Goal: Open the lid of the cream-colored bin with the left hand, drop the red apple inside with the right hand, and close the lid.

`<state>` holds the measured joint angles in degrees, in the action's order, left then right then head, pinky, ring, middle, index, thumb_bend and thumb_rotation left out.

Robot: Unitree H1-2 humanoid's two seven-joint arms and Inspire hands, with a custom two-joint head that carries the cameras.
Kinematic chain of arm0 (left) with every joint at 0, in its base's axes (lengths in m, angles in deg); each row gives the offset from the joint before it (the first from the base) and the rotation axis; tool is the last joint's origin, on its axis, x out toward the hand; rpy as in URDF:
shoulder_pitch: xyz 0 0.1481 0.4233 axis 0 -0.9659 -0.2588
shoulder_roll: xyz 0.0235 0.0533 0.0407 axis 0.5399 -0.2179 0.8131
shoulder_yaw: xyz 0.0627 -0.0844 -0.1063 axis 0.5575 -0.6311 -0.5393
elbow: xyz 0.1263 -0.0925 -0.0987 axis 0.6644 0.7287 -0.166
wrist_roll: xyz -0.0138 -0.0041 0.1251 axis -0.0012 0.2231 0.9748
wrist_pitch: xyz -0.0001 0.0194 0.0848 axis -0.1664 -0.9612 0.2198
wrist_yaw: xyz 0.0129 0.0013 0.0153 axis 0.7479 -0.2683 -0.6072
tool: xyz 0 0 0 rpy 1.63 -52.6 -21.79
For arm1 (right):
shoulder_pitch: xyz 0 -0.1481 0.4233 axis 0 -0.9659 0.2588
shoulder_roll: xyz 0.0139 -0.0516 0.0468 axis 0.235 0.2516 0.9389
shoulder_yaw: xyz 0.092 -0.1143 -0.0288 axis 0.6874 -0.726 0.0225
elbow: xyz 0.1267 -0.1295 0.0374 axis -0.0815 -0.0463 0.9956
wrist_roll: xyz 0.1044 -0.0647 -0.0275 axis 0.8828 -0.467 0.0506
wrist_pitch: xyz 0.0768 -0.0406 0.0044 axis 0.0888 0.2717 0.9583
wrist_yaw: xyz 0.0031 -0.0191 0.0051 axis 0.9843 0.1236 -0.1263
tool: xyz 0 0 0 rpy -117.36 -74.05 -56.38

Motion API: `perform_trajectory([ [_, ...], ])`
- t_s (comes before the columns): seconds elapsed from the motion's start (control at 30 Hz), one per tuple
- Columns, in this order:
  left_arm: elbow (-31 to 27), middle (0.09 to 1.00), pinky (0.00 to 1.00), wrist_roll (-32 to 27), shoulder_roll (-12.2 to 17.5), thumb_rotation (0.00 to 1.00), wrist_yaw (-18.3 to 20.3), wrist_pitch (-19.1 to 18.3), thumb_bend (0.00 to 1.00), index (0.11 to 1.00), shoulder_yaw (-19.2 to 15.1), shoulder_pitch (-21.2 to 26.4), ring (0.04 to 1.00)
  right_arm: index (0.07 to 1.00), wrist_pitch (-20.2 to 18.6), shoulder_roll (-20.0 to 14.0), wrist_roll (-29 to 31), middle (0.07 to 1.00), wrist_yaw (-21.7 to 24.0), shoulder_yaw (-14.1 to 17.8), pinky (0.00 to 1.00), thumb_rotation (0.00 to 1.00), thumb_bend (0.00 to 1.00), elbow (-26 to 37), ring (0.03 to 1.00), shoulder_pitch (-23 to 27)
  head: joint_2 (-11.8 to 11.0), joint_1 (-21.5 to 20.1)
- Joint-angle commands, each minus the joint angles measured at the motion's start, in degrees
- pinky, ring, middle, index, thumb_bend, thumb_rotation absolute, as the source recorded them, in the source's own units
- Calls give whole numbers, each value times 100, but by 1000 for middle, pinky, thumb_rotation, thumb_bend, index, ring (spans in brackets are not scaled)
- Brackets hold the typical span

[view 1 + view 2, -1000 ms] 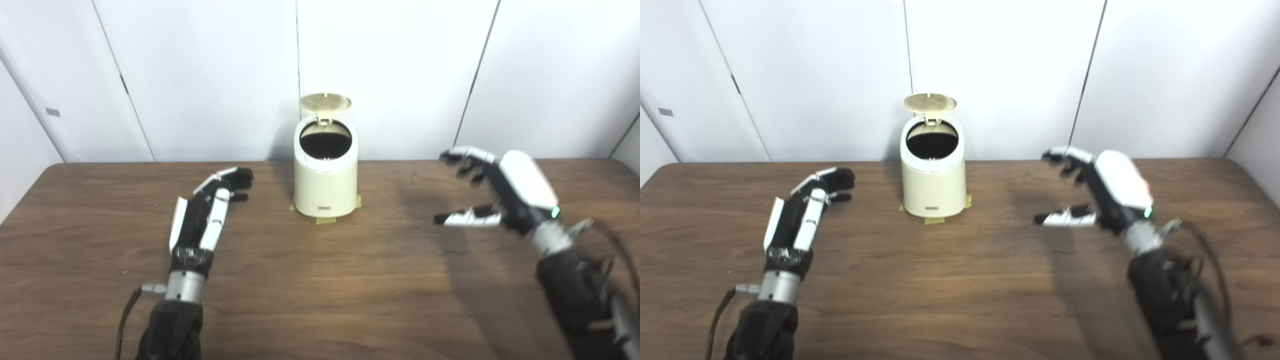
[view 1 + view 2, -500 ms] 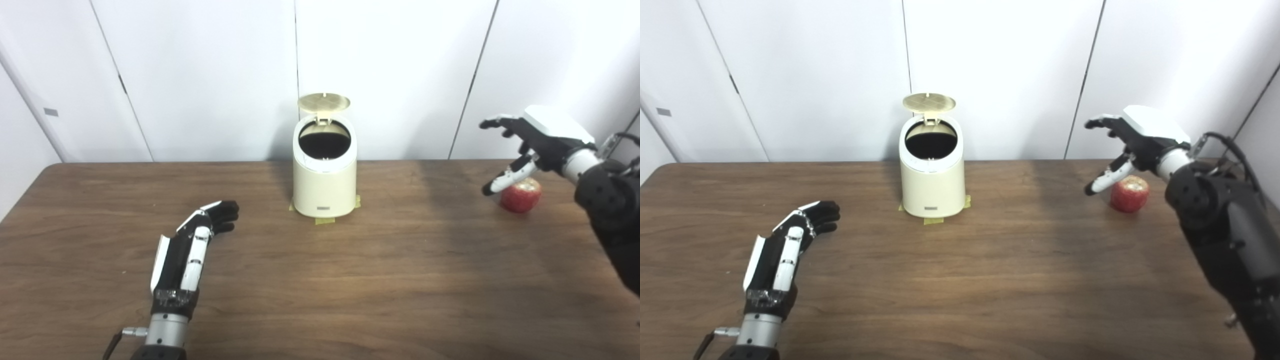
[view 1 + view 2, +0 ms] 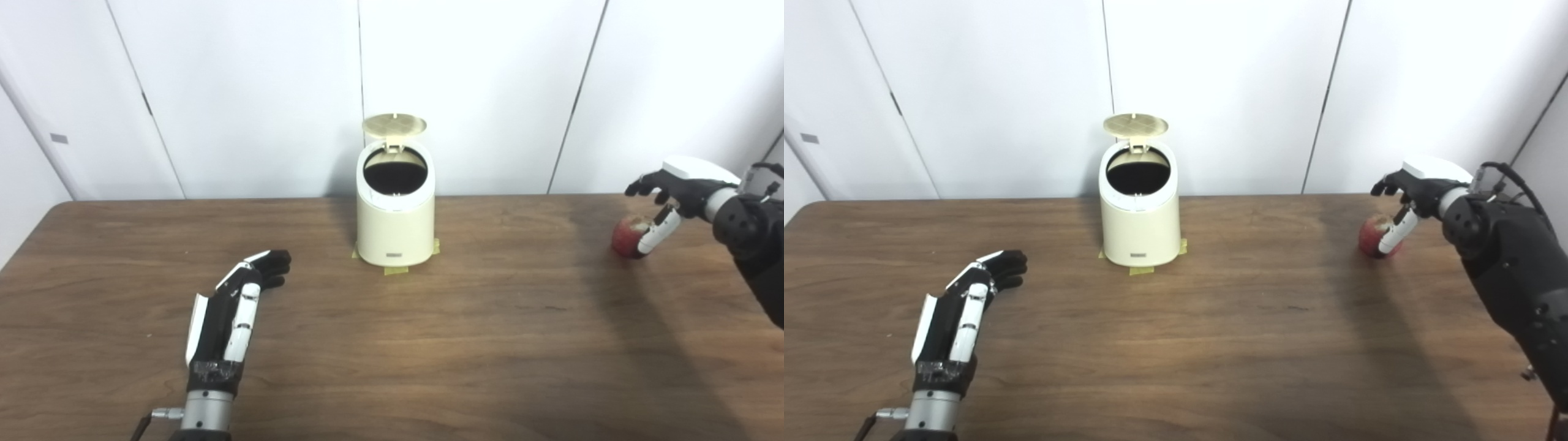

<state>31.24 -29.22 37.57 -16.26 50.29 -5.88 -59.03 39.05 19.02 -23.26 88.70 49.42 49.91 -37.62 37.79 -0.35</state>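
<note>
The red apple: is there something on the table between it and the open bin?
Nothing visible. Bare table lies between the red apple and the cream-colored bin, whose lid stands open.

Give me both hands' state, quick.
Left hand: open, holding nothing.
Right hand: open, fingers spread around the apple, not yet gripping.

Looks like a lab test cell: bare white wall panels (image 3: pixel 478 92) behind a plain wood-grain table (image 3: pixel 429 343), cream bin (image 3: pixel 395 226) fixed at its base with tape strips (image 3: pixel 395 268).
</note>
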Motion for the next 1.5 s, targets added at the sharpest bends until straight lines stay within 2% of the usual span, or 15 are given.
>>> perform_trajectory([
  [0.0, -221, 759, 728, -21, -19, 835, -15, 5, 245, 731, 20, 75, 760, 759, 174, -194, 10, 768, -158, 10, 498, 230, 998, -65, 655, 384, 4, -6],
  [0.07, -239, 756, 712, 6, -49, 804, -31, -23, 235, 728, 33, 71, 756, 756, 204, -158, -46, 802, -258, -41, 536, 242, 1000, -163, 700, 355, 19, 27],
  [0.13, -257, 752, 705, 24, -73, 787, -45, -38, 225, 725, 43, 63, 752, 751, 253, -131, -75, 805, -368, -88, 539, 235, 1000, -247, 695, 328, 33, 56],
  [0.17, -276, 752, 711, 11, -90, 761, -49, -68, 219, 726, 44, 55, 754, 749, 297, -121, -77, 776, -423, -118, 518, 237, 1000, -300, 659, 318, 39, 66],
  [0.23, -310, 752, 707, 0, -108, 723, -48, -107, 225, 726, 51, 40, 755, 744, 358, -113, -44, 776, -484, -154, 526, 237, 1000, -367, 669, 299, 60, 79],
  [0.33, -354, 756, 703, 74, -110, 694, -51, -121, 234, 731, 76, 22, 758, 745, 438, -80, 42, 802, -579, -146, 569, 250, 995, -429, 724, 243, 81, 103],
  [0.47, -392, 759, 707, 170, -115, 711, -79, -162, 254, 733, 90, 5, 762, 765, 320, -28, 71, 842, -523, -144, 605, 140, 930, -226, 772, 143, 83, 108],
  [0.57, -399, 758, 709, 171, -118, 713, -74, -201, 259, 732, 87, 7, 763, 771, 286, -7, 51, 857, -521, -173, 634, 110, 917, -225, 792, 139, 83, 108],
  [0.7, -387, 757, 705, 205, -119, 711, -78, -185, 262, 732, 91, 13, 760, 774, 220, 32, 68, 857, -485, -180, 627, 98, 911, -151, 790, 116, 81, 122],
  [0.93, -404, 759, 710, 237, -125, 708, -89, -260, 263, 732, 85, 0, 761, 783, 155, 93, 50, 816, -444, -254, 599, 106, 910, -217, 729, 155, 78, 117],
  [1.07, -395, 760, 706, 271, -116, 713, -82, -216, 255, 734, 101, 0, 762, 789, 126, 139, -60, 804, -347, -411, 582, 123, 899, -318, 721, 275, 71, 169],
  [1.17, -458, 760, 709, 189, -157, 695, -75, -274, 266, 732, 99, -13, 763, 782, 282, 95, -85, 821, -310, -559, 592, 149, 892, -505, 750, 397, 81, 171],
  [1.3, -523, 757, 701, 167, -170, 713, -65, -249, 258, 731, 111, -33, 760, 759, 462, -18, 49, 808, -351, -489, 591, 90, 869, -517, 740, 372, 79, 198],
  [1.43, -557, 758, 698, 149, -179, 718, -69, -303, 269, 732, 111, -42, 760, 732, 454, -31, -58, 798, -366, -535, 563, 44, 844, -572, 717, 412, 83, 205],
  [1.47, -572, 756, 695, 148, -186, 719, -72, -316, 269, 730, 113, -48, 758, 712, 453, -21, -129, 768, -422, -575, 531, 18, 833, -634, 683, 435, 82, 208],
])
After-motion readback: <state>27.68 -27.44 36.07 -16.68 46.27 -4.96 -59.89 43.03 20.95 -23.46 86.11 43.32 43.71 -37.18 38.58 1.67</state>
